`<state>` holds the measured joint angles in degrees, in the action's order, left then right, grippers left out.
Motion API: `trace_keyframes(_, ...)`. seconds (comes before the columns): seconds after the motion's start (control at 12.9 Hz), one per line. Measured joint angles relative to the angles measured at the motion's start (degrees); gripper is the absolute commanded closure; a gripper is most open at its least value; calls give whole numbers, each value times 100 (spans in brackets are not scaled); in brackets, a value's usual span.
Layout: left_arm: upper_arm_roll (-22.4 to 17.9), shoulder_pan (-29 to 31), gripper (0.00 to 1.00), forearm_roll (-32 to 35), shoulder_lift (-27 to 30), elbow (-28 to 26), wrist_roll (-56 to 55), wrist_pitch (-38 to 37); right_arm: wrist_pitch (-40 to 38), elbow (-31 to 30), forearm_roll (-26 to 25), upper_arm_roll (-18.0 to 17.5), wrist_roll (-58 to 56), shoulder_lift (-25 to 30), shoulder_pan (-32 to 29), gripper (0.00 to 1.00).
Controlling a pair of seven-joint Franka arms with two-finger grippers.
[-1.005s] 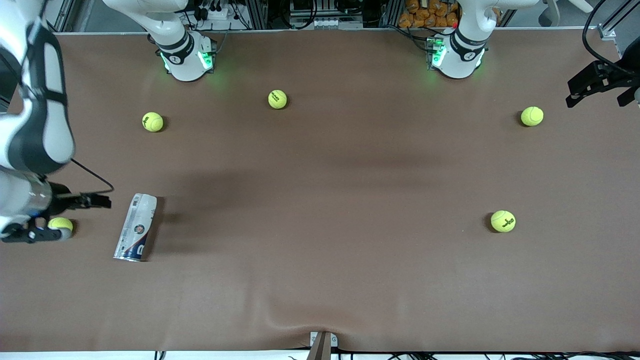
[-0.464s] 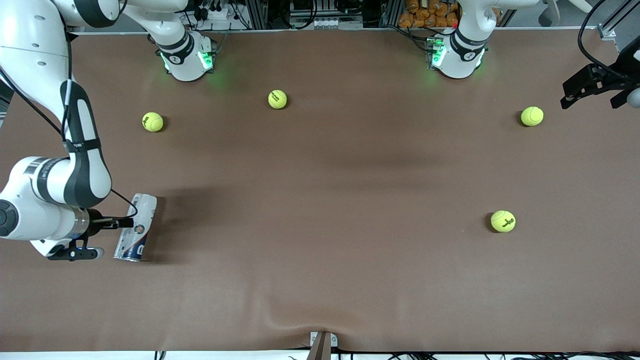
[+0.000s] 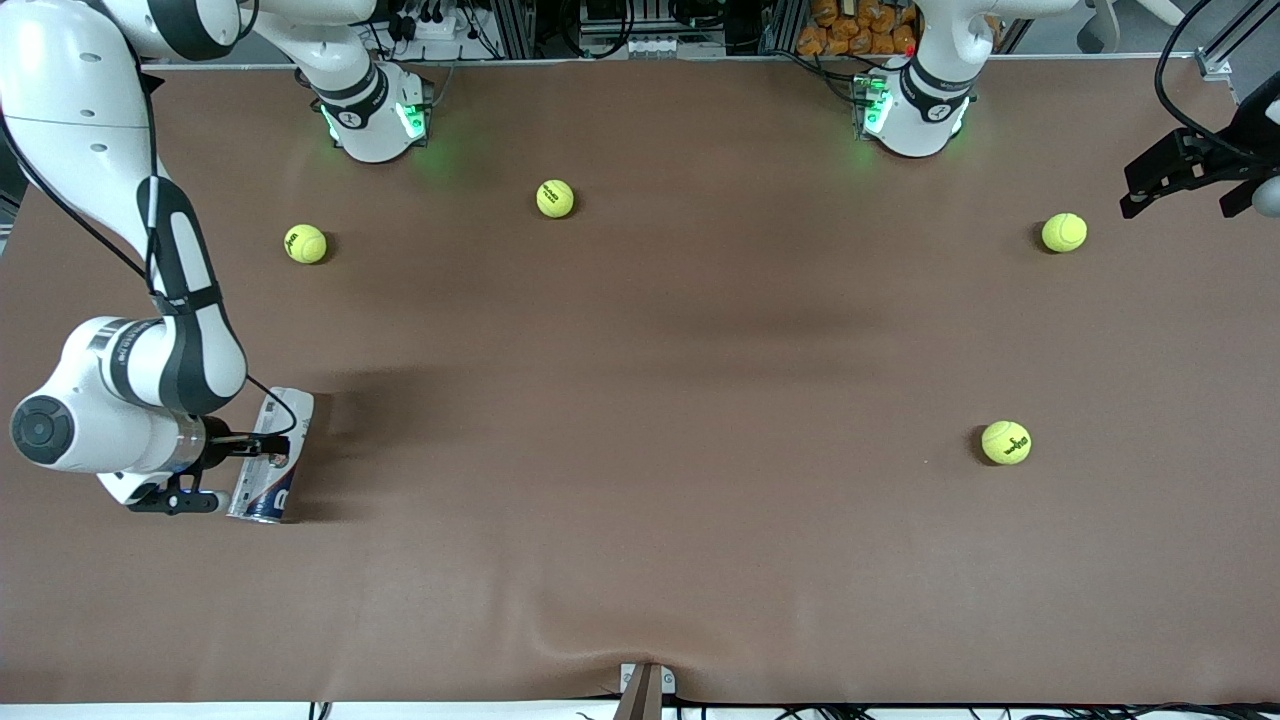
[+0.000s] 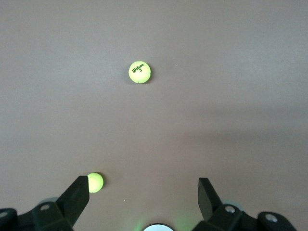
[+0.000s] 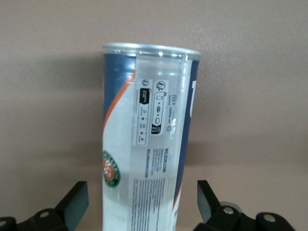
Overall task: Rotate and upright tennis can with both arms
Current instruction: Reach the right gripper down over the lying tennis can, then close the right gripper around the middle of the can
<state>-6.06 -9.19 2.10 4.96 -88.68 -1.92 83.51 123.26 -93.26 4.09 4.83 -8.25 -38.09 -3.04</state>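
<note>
The tennis can (image 3: 283,420) lies on its side on the brown table, at the right arm's end, its silvery rim end toward the front camera. My right gripper (image 3: 238,472) is low at the can's middle. In the right wrist view the can (image 5: 149,144) runs between the two open fingers (image 5: 77,202) of the gripper (image 5: 142,204), with a gap on each side. My left gripper (image 3: 1190,190) hangs open and empty in the air at the left arm's end of the table; in the left wrist view it (image 4: 143,192) holds nothing.
Several tennis balls lie loose: two (image 3: 305,243) (image 3: 555,198) near the right arm's base, one (image 3: 1064,232) below the left gripper, one (image 3: 1006,442) nearer the front camera. The left wrist view shows two balls (image 4: 140,72) (image 4: 95,182).
My right arm has swung in from the table's end to the can, and its open gripper now straddles it, hiding a ball that lay beside it. The left gripper shifted slightly.
</note>
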Motion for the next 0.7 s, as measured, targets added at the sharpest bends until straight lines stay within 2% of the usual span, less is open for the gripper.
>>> trace_keyframes(0.23, 0, 0, 0, 0, 0, 0, 0, 0, 660, -470, 9, 5, 0, -62, -16, 0)
trace_keyframes(0.7, -4, 2, 0, 0, -16, 3, 0, 3, 928, -540, 13, 6, 0, -156, -29, 0)
